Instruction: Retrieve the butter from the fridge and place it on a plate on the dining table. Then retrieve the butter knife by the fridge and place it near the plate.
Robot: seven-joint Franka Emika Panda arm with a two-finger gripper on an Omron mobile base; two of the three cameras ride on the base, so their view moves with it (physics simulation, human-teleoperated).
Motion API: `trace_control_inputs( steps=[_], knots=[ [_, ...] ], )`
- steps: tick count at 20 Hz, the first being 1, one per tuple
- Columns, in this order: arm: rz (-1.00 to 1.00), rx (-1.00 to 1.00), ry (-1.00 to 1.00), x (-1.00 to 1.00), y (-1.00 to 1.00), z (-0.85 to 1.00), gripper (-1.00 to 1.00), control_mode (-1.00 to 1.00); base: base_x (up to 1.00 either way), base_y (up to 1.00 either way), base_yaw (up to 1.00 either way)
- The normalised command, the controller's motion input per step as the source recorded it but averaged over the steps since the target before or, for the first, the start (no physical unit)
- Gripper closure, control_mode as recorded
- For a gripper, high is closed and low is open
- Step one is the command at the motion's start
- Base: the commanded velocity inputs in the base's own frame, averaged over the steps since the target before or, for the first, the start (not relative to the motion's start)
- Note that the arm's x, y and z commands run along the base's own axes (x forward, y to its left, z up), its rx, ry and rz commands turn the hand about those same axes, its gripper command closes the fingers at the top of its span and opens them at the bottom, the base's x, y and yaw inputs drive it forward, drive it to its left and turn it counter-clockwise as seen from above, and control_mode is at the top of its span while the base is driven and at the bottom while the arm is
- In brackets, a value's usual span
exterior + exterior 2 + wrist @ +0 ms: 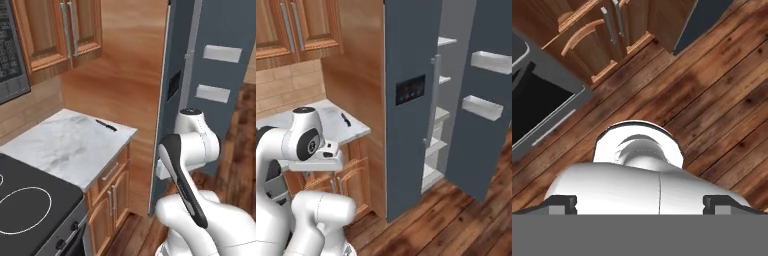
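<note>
The fridge stands ahead with its left door shut, black panel on it. Its right door is swung open, showing pale shelves inside. The butter knife, thin and dark, lies on the marble counter near the corner beside the fridge. My arm is folded low in front of the base, well short of both. My gripper points down at the wooden floor, open and empty, fingertips far apart. The butter, the plate and the dining table are out of view.
A black cooktop adjoins the counter on the left, with a microwave and wooden wall cabinets above. Wooden base cabinets sit under the counter. Open wooden floor lies before the fridge.
</note>
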Motion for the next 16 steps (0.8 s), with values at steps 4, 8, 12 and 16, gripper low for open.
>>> trace_control_inputs(
  steps=[4,8,12,16],
  knots=[
    [0.0,0.0,0.0,0.0,0.0,0.0,-1.0,1.0,0.52,-0.15,0.44],
    [0.0,0.0,0.0,0.0,0.0,0.0,-1.0,1.0,0.4,-0.13,0.53],
    [0.0,0.0,0.0,0.0,0.0,0.0,-1.0,1.0,0.35,-0.08,0.54],
    [0.0,0.0,0.0,0.0,0.0,0.0,-1.0,1.0,0.39,-0.41,0.33]
  ],
)
